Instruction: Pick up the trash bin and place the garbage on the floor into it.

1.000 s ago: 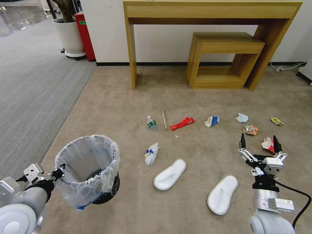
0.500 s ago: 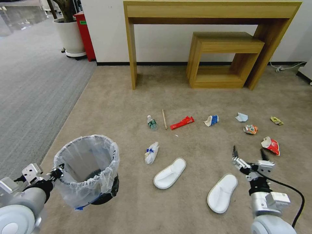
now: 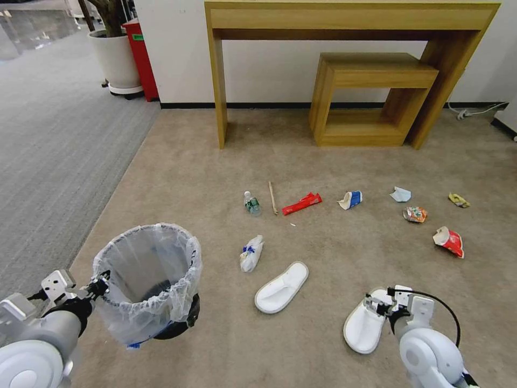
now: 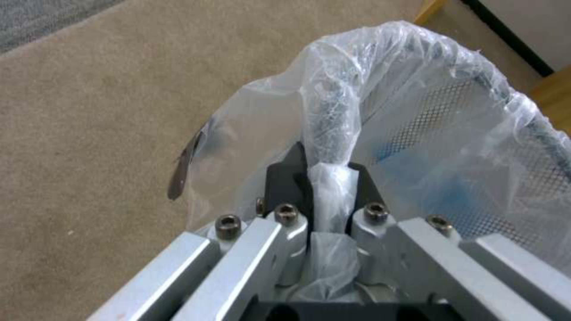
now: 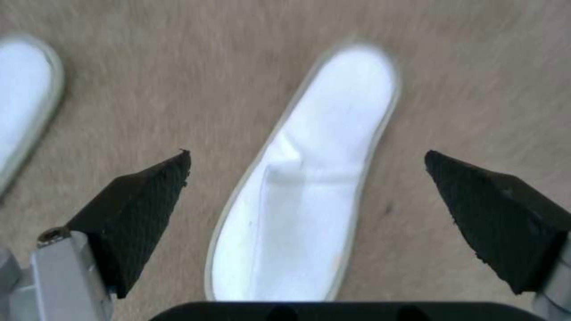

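Note:
My left gripper (image 3: 99, 283) is shut on the rim of the trash bin (image 3: 145, 280) and holds it tilted just above the floor (image 3: 215, 178). In the left wrist view its fingers (image 4: 285, 171) pinch the bagged rim (image 4: 329, 147). My right gripper (image 5: 306, 154) hangs open, pointing down over the right white slipper (image 5: 309, 196), which lies at the lower right of the head view (image 3: 363, 328). A second slipper (image 3: 281, 280) lies left of it. Farther out lie a crushed bottle, a crumpled white plastic bag, a stick (image 3: 272, 198), a red wrapper (image 3: 302, 203), a blue-white cup (image 3: 351, 200), a can (image 3: 415, 214), a red-white cup (image 3: 449, 240) and a yellow wrapper (image 3: 459, 200).
A wooden console table (image 3: 350, 21) with a smaller table (image 3: 371, 97) nested under it stands against the far wall. A red bin (image 3: 140, 54) and a white planter (image 3: 114, 59) stand at the back left, beside grey striped carpet (image 3: 48, 151). A cable (image 3: 474, 113) lies at the far right.
My right arm has drawn back from beside the red-white cup and tipped downward, so its gripper now hangs over the right slipper. The bin in my left gripper has barely shifted.

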Available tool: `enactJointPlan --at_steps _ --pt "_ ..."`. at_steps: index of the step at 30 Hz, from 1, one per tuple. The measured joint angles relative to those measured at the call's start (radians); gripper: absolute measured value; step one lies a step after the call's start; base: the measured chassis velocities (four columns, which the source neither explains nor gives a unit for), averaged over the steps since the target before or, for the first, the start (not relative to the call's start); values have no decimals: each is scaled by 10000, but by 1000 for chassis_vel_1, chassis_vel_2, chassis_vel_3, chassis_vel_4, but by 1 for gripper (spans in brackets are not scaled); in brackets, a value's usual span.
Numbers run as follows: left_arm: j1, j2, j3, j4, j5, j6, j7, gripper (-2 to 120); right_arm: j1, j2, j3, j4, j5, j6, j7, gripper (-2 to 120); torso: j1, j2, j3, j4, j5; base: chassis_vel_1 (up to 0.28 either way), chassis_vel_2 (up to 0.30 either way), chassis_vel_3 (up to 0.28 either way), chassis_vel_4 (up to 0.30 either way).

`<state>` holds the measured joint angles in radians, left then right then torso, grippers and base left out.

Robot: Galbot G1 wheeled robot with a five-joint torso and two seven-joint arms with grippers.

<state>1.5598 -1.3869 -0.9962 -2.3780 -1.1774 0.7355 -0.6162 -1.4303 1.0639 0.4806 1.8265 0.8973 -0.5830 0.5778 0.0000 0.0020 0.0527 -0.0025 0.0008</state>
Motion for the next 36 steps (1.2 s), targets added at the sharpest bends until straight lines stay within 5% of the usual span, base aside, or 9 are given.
enactJointPlan --at_steps 14,36 --pt "-77 -90 224 198 201 -9 47 3 923 939 -517 -2187 -136 316 -360 100 0 0 0 0 0 0 0 0 0" --pt "-25 -16 196 289 226 -93 151 3 1089 1398 -507 -3000 -967 1127 -749 25 0 0 -1 0 0 0 0 0 0"
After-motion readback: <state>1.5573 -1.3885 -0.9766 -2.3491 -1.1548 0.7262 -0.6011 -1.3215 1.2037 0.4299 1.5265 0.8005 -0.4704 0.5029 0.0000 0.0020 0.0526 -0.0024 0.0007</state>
